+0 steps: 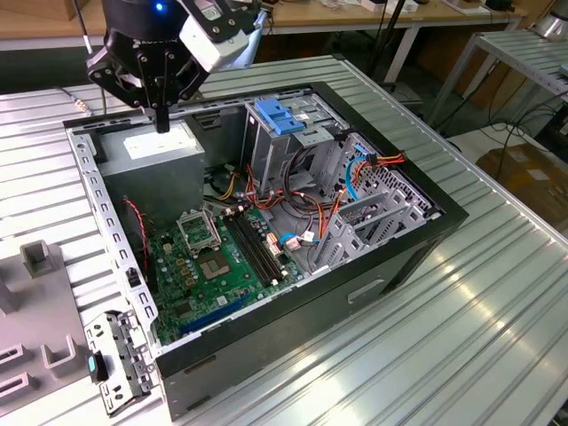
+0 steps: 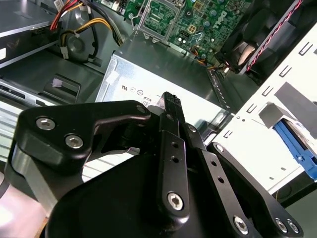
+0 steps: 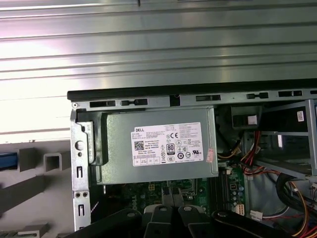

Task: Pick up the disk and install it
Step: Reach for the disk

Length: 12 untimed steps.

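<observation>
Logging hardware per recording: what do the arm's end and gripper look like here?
The gripper is matt black, built of angular linked bars that taper to a narrow tip. In the second wrist view its links carry silver screw heads. Above it is a black wrist section with a small blue light, and a white-and-grey camera block is mounted beside it.

Ribbed table [image 1: 497, 319] w/ open PC case [image 1: 293, 333], fixture [image 1: 40, 297]

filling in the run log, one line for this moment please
hand: shut | position: over power supply in open computer case | disk: not in hand
</observation>
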Motion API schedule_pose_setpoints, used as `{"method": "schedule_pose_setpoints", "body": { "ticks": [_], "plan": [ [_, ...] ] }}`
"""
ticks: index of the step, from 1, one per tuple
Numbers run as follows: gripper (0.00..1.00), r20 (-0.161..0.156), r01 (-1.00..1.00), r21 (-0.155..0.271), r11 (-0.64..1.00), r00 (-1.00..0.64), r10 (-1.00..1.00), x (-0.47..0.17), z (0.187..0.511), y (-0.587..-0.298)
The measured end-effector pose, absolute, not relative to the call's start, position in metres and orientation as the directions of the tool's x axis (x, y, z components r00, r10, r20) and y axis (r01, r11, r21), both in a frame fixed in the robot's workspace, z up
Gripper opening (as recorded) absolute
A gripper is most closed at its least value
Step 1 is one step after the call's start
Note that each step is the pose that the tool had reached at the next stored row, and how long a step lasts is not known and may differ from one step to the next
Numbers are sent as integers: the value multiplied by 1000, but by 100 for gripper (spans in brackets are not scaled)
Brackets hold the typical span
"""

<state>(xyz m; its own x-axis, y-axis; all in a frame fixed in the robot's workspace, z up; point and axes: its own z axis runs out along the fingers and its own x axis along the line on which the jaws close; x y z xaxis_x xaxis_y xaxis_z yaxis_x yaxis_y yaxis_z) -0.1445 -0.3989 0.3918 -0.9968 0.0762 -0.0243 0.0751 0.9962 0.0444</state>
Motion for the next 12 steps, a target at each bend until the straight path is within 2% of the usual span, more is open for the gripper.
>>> {"method": "schedule_pose_setpoints", "body": {
  "ticks": [12],
  "plan": [
    [11, -24, 75, 44, 996, -997, 76, -148, 391, -399]
  ]
}}
